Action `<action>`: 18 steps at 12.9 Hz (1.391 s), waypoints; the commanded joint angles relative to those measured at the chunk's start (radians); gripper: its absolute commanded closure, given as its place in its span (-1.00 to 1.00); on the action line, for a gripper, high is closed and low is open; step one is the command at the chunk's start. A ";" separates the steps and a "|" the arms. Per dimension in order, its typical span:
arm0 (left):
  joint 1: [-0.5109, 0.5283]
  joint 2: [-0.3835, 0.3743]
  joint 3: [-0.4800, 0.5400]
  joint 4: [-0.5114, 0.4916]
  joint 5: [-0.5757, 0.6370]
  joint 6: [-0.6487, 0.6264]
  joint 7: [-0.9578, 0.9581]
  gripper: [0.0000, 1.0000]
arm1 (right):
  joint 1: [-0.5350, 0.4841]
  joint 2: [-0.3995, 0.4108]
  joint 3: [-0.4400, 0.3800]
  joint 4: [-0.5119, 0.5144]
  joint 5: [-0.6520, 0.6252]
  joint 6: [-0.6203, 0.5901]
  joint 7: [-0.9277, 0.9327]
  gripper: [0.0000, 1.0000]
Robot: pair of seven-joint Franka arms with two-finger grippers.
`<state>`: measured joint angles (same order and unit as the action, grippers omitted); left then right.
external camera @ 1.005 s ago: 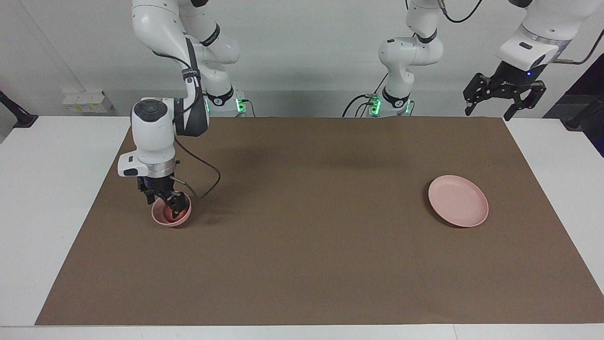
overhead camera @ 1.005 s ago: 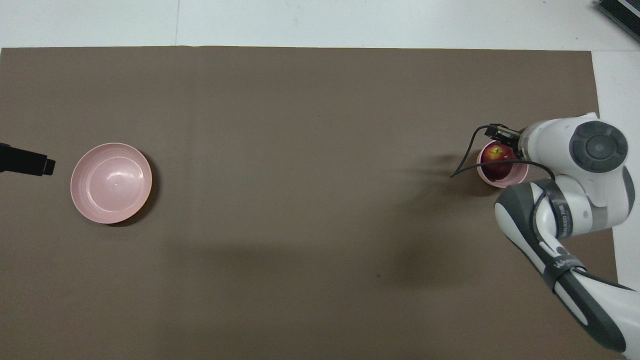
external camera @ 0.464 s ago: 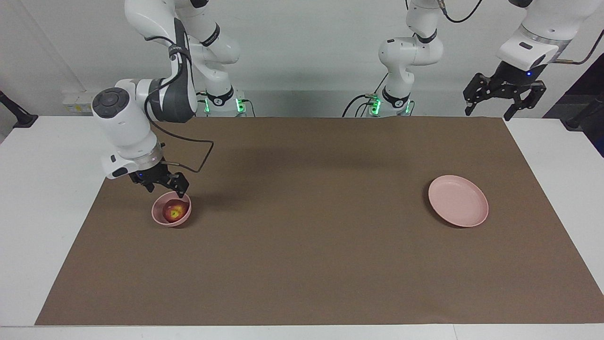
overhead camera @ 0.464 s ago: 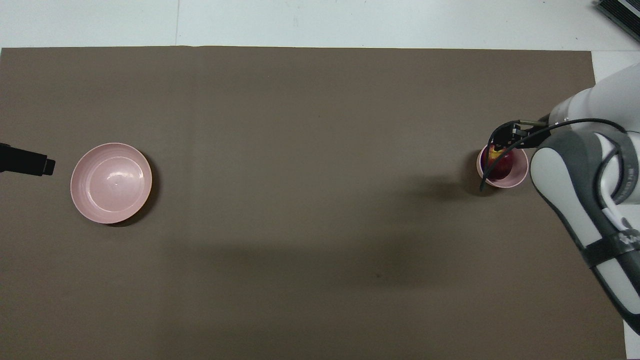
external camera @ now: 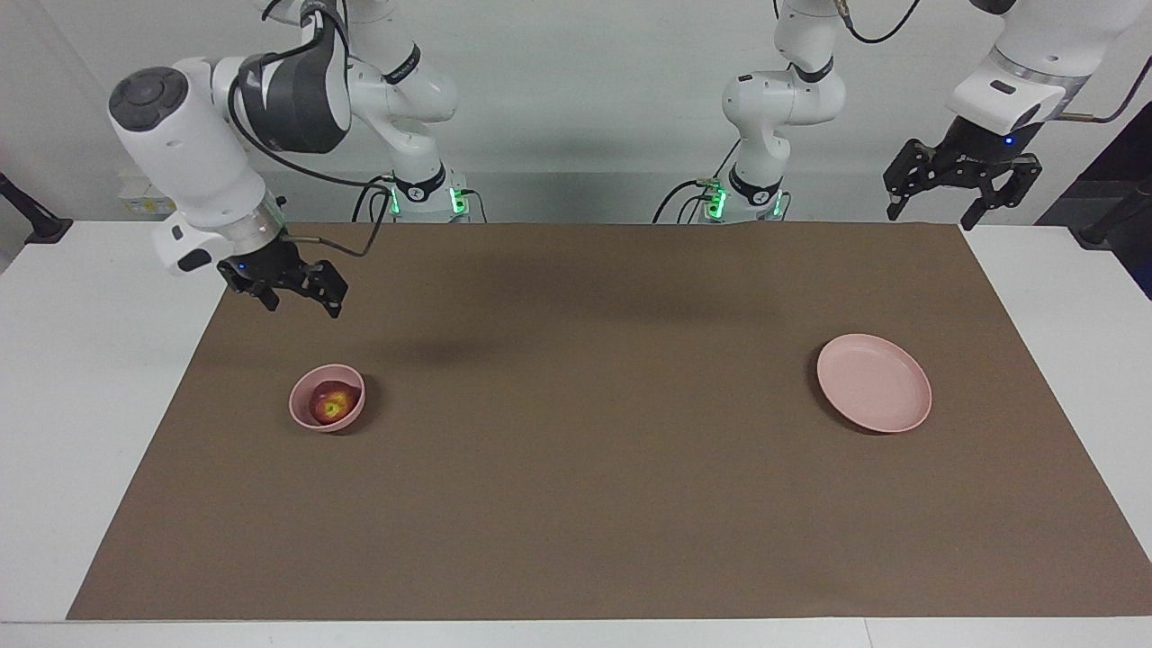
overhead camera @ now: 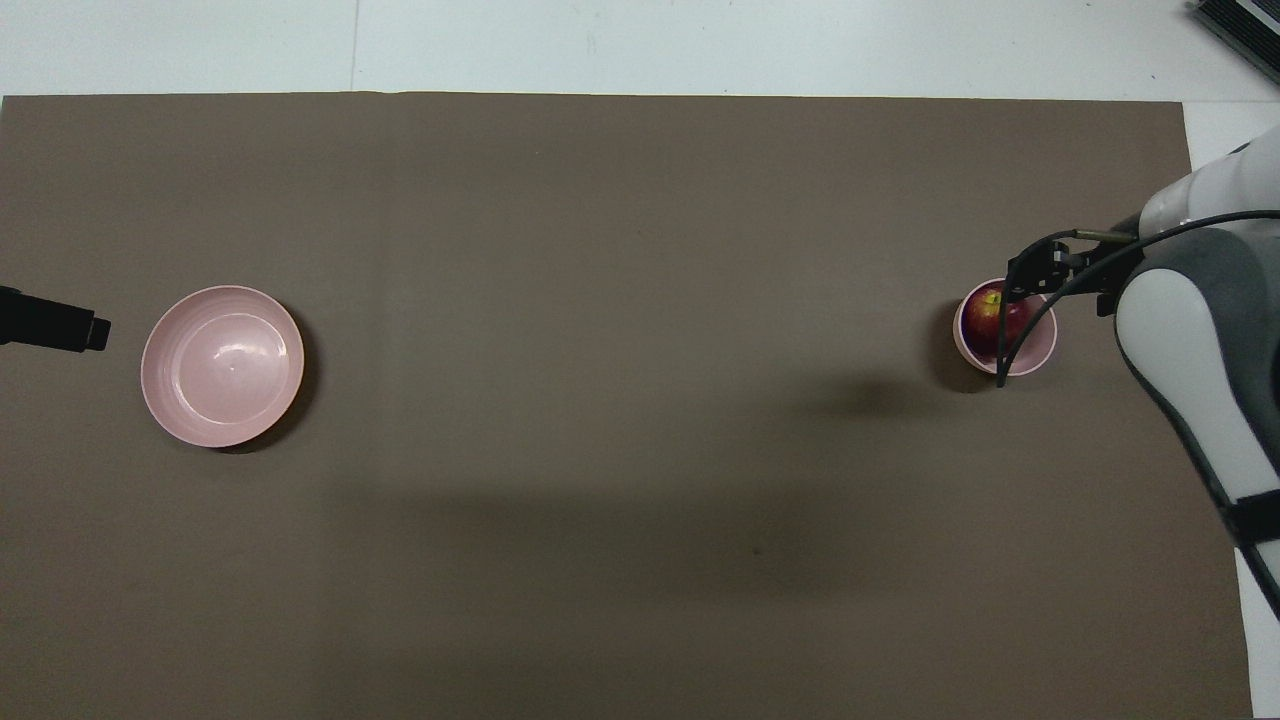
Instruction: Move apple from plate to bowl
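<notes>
The right arm comes from its base and bends over the right arm's end of the table, with its big white wrist tilted and the cable hanging in a loop from it. The right gripper (external camera: 292, 292) hangs in the air above the brown mat (external camera: 594, 504), its two black fingers spread wide and pointing down in a slant, and it holds nothing. Below this claw, a little toward the middle of the table from it, stands the bowl (external camera: 300, 416) on the mat, well under the fingers and not touching them. The apple (external camera: 330, 402) lies inside the bowl, dark red with its yellowish patch turned up. In the overhead view the claw and its cable cover part of the bowl (overhead camera: 1040, 352), and the apple (overhead camera: 993, 322) shows only partly in it. The plate (external camera: 873, 382) lies on the mat at the left arm's end, well apart from this claw, and it has nothing on it. The left arm waits raised at its own end, and the left gripper (external camera: 963, 184) hangs over the edge of the mat, also wide and with nothing between its fingers.
</notes>
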<state>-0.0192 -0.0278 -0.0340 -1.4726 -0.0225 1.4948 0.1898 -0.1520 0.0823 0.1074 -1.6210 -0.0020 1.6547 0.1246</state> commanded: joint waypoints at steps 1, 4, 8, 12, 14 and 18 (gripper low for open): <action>-0.001 -0.006 0.002 0.009 0.016 -0.021 -0.004 -1.00 | -0.023 -0.039 -0.011 -0.008 0.016 -0.032 -0.037 -1.00; -0.001 -0.006 0.002 0.009 0.016 -0.021 -0.006 -1.00 | -0.024 -0.041 -0.011 -0.005 0.014 -0.055 -0.042 -1.00; -0.002 -0.006 0.002 0.009 0.016 -0.021 -0.004 -1.00 | 0.069 -0.041 -0.065 0.029 0.020 -0.085 -0.043 -1.00; -0.001 -0.006 0.002 0.009 0.016 -0.021 -0.006 -1.00 | 0.177 -0.091 -0.201 0.011 0.033 -0.113 -0.066 -1.00; -0.002 -0.006 0.002 0.009 0.016 -0.021 -0.006 -1.00 | 0.180 -0.107 -0.201 -0.016 0.020 -0.108 -0.079 -1.00; -0.001 -0.006 0.002 0.009 0.016 -0.021 -0.006 -1.00 | 0.180 -0.101 -0.201 0.012 0.031 -0.124 -0.075 -1.00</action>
<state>-0.0192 -0.0278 -0.0340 -1.4726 -0.0225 1.4947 0.1898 0.0222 -0.0056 -0.0827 -1.6042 0.0000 1.5436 0.0794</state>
